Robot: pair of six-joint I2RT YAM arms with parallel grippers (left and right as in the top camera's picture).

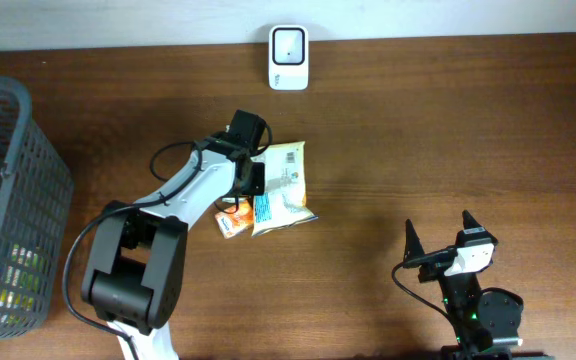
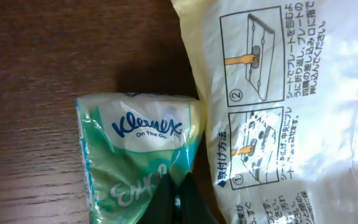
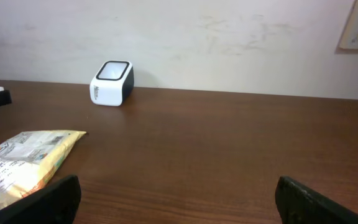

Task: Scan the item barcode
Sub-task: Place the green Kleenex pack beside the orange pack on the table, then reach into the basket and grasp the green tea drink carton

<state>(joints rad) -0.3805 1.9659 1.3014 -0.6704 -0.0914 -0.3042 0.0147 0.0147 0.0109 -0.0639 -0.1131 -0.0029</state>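
Kleenex tissue pack (image 2: 135,162), green and white, lies on the dark wooden table (image 2: 42,62) in the left wrist view, its right edge touching a pale yellow packet (image 2: 278,124) printed with Japanese instructions. The left gripper (image 2: 179,199) shows as 2 dark tips at the pack's lower edge, jaws together; whether they pinch the wrapper cannot be told.

Overhead, the left gripper (image 1: 254,182) sits at the left edge of the yellow packet (image 1: 288,168), near the table's middle. The tissue pack cannot be made out here. A white barcode scanner (image 1: 288,58) stands at the far edge, well apart from the packet. A grey wire basket (image 1: 8,180) stands at the left. The right gripper (image 1: 440,232) holds nothing, jaws wide apart.

From the right wrist, both fingers (image 3: 42,199) stand spread, with the scanner (image 3: 112,83) by the wall and the packet (image 3: 23,155) at the left.
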